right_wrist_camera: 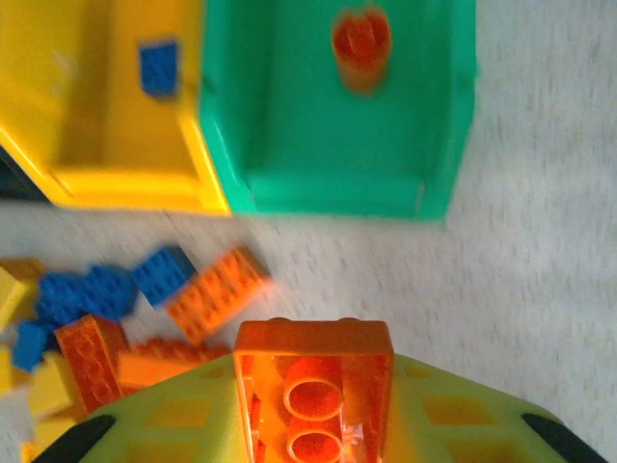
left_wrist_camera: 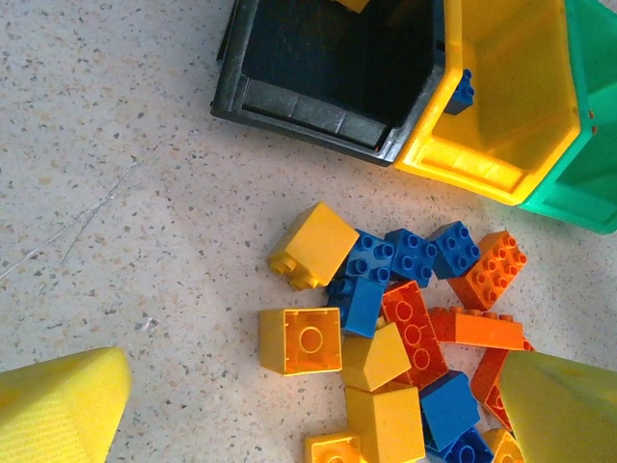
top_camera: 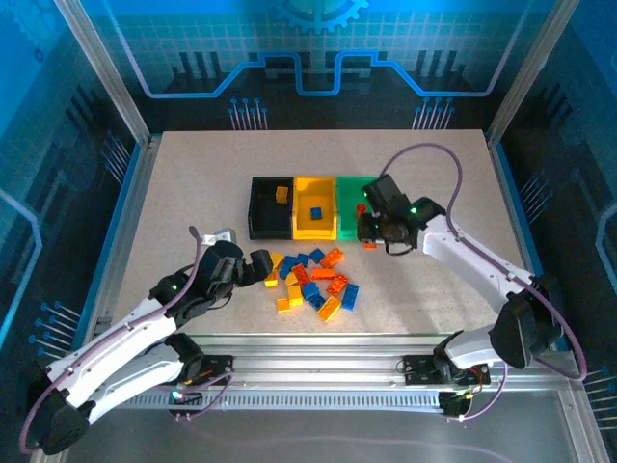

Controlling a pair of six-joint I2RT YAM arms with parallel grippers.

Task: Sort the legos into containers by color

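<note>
Orange-red brick (right_wrist_camera: 313, 362) sits clamped, underside up, between the fingers of the right pincer (top_camera: 370, 231), just short of the near wall of the green bin (right_wrist_camera: 328, 198). One round orange piece (right_wrist_camera: 362, 43) already lies around that bin's middle.

The step in hand looks like the drop. To do it well, the brick should clear the near rim and be over the bin's middle before the fingers part (a release at the rim could bounce it back onto the desk (top_camera: 193, 193)).

The green bin ends the row, so bare desk lies to its right. On its left it shares a wall with the yellow bin (right_wrist_camera: 125, 188), which holds a blue brick (right_wrist_camera: 157, 68). Drifting that way risks a wrong colour.

The loose pile (top_camera: 313, 280) lies near the bins' front, below and left of the right pincer. The left pincer (top_camera: 260, 267) hangs open at the pile's left edge, well apart from the right one.
</note>
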